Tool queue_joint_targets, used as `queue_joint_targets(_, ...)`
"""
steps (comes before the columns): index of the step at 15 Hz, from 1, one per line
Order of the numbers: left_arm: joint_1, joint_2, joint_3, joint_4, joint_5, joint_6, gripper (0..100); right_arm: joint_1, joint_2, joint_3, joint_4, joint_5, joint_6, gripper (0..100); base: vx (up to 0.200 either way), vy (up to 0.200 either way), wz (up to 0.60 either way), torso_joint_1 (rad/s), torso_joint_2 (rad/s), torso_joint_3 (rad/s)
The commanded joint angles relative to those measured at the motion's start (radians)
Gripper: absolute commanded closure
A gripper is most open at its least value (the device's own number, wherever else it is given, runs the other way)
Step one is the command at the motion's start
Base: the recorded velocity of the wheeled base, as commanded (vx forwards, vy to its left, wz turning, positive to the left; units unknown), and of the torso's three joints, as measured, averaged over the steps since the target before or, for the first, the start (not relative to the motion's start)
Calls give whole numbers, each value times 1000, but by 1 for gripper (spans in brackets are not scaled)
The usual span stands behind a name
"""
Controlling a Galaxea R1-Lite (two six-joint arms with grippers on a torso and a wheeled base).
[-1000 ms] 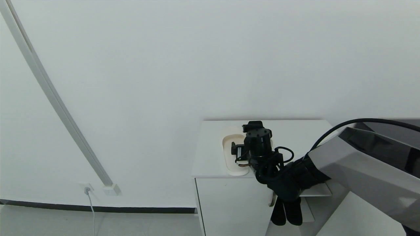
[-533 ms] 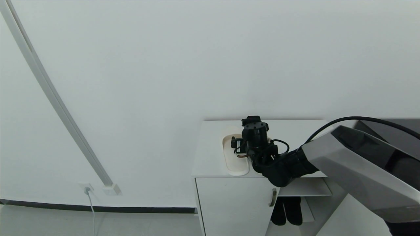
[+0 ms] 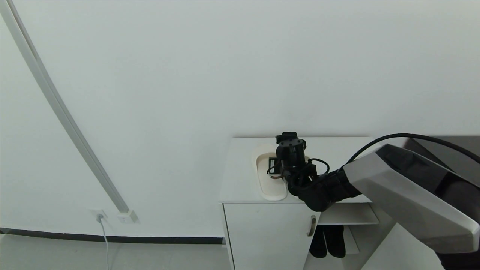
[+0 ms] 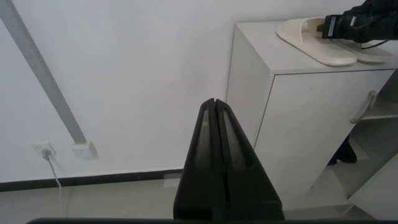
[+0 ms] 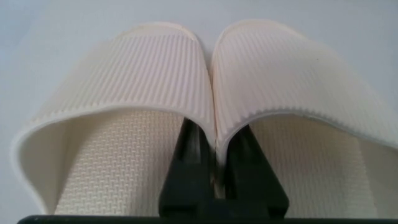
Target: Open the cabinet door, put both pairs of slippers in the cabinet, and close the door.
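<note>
A pair of cream slippers lies side by side on top of the white cabinet, near its front edge. In the right wrist view my right gripper has one finger inside each slipper and is shut on their two adjoining inner edges. From the head view that gripper sits over the slippers' far end. A black pair of slippers stands on the lower shelf of the open right compartment. My left gripper is shut and empty, low and well left of the cabinet.
The cabinet's left door is closed and has a handle; a shelf crosses the open right side. A slanted cable duct runs down the wall to a socket. Bare floor lies left of the cabinet.
My right arm has moved forward over the cabinet top, uncovering the black slippers below. The cream slippers have shifted slightly to the right.
</note>
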Motion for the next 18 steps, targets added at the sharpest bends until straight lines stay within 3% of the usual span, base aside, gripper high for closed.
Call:
queue_joint_targets(1, 0, 0, 0, 0, 1, 0, 100, 3, -7, 2, -2, -2, 0, 100, 0, 0, 0, 0, 0, 0)
queue_joint_targets(3, 0, 0, 0, 0, 1, 0, 100, 6, -49, 23, -4, -8, -3, 100, 0, 0, 0, 0, 0, 0)
queue_joint_targets(6, 0, 0, 0, 0, 1, -3, 100, 34, -202, 155, -16, 15, -40, 100, 0, 0, 0, 0, 0, 0)
queue_joint_targets(15, 0, 0, 0, 0, 1, -5, 100, 132, -691, 853, -191, 319, -66, 100, 0, 0, 0, 0, 0, 0)
queue_joint_targets(18, 0, 0, 0, 0, 1, -5, 100, 155, -734, 930, -191, 347, -58, 100, 0, 0, 0, 0, 0, 0)
